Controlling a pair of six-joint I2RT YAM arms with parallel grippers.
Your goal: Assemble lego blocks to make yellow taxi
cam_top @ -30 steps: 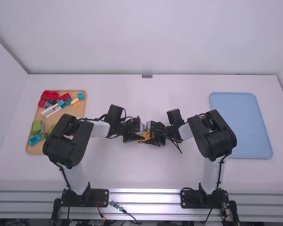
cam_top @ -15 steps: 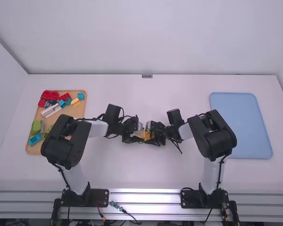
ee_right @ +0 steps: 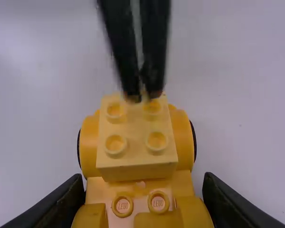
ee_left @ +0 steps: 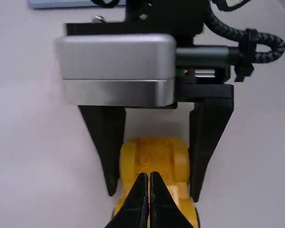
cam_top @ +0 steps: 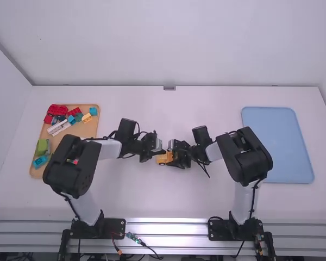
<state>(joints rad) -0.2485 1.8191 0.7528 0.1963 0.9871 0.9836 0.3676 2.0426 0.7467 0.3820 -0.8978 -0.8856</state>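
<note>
Tan and crowded at its far end, the tray (cam_top: 92, 128) lies partly under the left arm (cam_top: 73, 163) in the high view, so a low swing back could drag its elbow through the loose blocks (cam_top: 57, 110). At mid-table, the left gripper (ee_left: 149, 175) has its fingers pressed together with nothing pinched, their tips over the far studs of the yellow brick (ee_right: 137, 166). Pushing there, off centre, might tip the brick and lift its opposite edge; sliding sideways might pry it loose. To its right, the right gripper (ee_right: 141, 185) pinches the taxi base (ee_right: 90, 145) from both sides at one end. With the load on the other end, the base may pivot in that grip, and squeezing harder could spring a joint. Later, if the blue tray (cam_top: 277, 144) is the goal, a half-seated brick could drop on the way.

As for what is hard to read, the left arm hides some of the tan tray's contents. I cannot tell whether the left fingertips touch the studs or hang just above. The brick covers its own joint, so how firmly it sits is uncertain, and the near end of the base is cut off in the right wrist view.
</note>
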